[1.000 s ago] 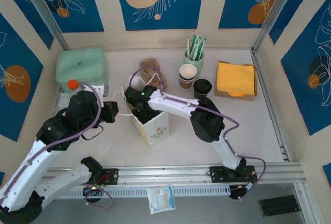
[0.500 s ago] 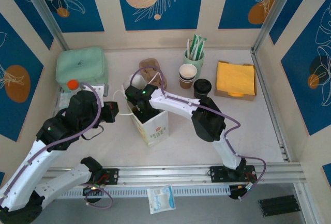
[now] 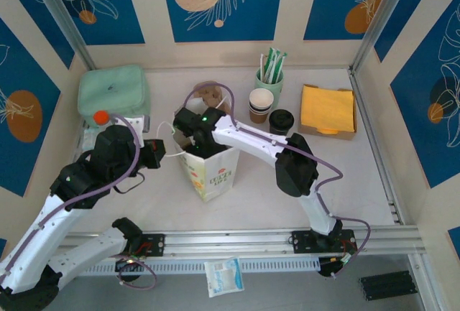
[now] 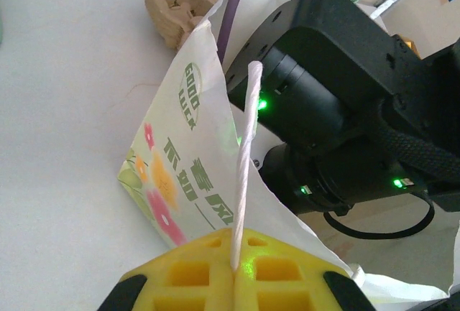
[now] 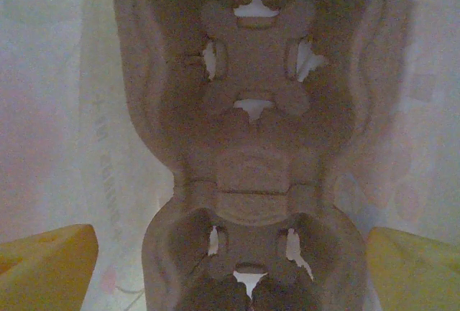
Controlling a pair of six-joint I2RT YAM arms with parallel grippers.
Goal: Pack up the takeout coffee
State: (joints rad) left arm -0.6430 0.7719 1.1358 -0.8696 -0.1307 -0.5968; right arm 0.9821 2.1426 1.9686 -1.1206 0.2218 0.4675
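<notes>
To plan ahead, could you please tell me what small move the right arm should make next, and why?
Probably lift the right gripper straight out of the bag: its jaws are open above the carrier lying inside, and the left gripper pinches the handle.

White table (image 3: 345, 174) holds a paper bag (image 3: 212, 174), lidded cup (image 3: 281, 120), cup stack (image 3: 261, 104), napkins (image 3: 328, 108).

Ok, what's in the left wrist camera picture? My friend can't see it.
The yellow left gripper, at the bottom, is pinched shut on the white twisted paper handle of a white paper bag printed with flowers and green letters. The right arm's black wrist hangs at the bag's open top; a brown moulded cardboard piece lies on the white table behind.
</notes>
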